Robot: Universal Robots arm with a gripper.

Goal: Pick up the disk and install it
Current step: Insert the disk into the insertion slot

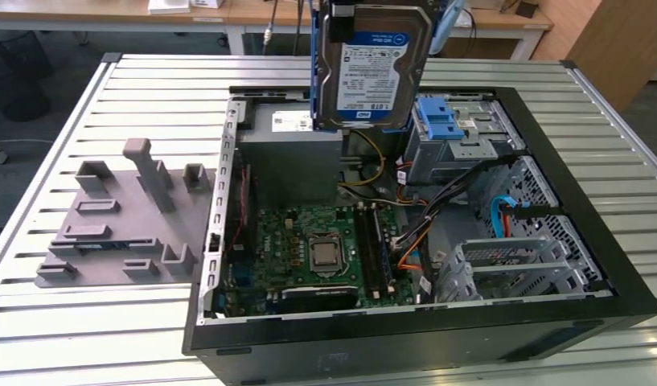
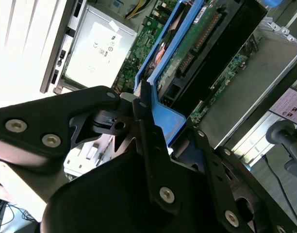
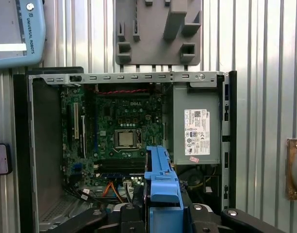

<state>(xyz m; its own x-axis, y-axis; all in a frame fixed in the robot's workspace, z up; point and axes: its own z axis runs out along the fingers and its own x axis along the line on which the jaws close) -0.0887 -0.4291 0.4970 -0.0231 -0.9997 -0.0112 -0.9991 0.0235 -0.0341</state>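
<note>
The tool (image 2: 158,114) is clenched on the blue plastic frame of the flat silver rectangular disk (image 1: 371,68), holding it above the open black computer case (image 1: 414,350).

Holds disk (image 1: 371,68) upright over computer case (image 1: 414,347) on bench (image 1: 145,80), with fixture block (image 1: 113,233) beside case at exterior view's left.

Under the gripper (image 3: 163,212) lies a ribbed metal table (image 1: 81,185) — beyond it pale wooden desks (image 1: 253,12), a wooden panel (image 1: 617,40), dark floor (image 1: 28,153).
</note>
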